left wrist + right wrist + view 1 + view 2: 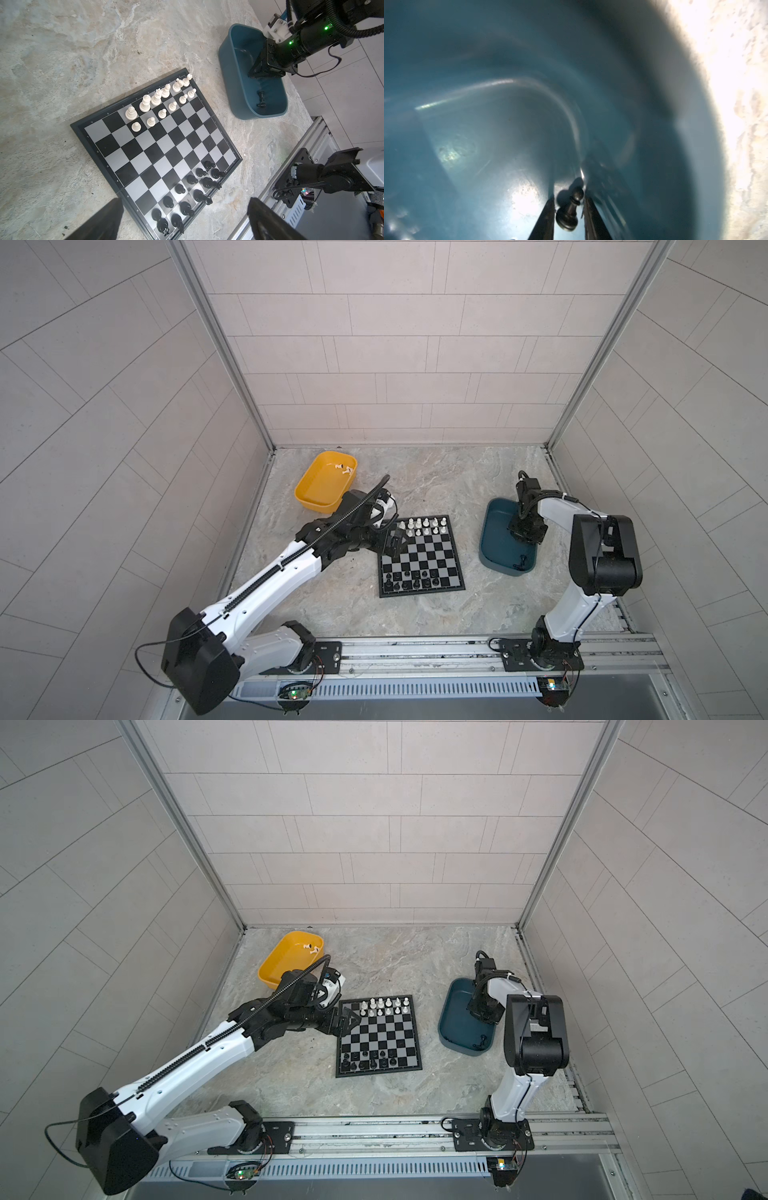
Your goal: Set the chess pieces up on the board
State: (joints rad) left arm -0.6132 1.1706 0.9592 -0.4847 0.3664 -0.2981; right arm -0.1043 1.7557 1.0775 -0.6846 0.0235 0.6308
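The board [419, 556] [158, 149] lies at the table's middle. White chess pieces [424, 526] [155, 99] fill part of its two far rows, and black ones [411, 578] [187, 193] part of its near rows. My left gripper [392, 541] [186, 200] hovers open and empty over the board's far left corner. My right gripper [256, 76] [569, 199] reaches down into the teal tray [494, 539]. In the right wrist view its fingers stand narrowly apart on both sides of a black pawn [568, 216] lying on the tray floor, with a thin gap showing.
Another black piece [520, 562] [261, 99] lies at the teal tray's near end. A yellow tray [320, 485] at the far left holds a few white pieces [343, 468]. The arm bases sit on a metal rail [415, 651] along the near edge.
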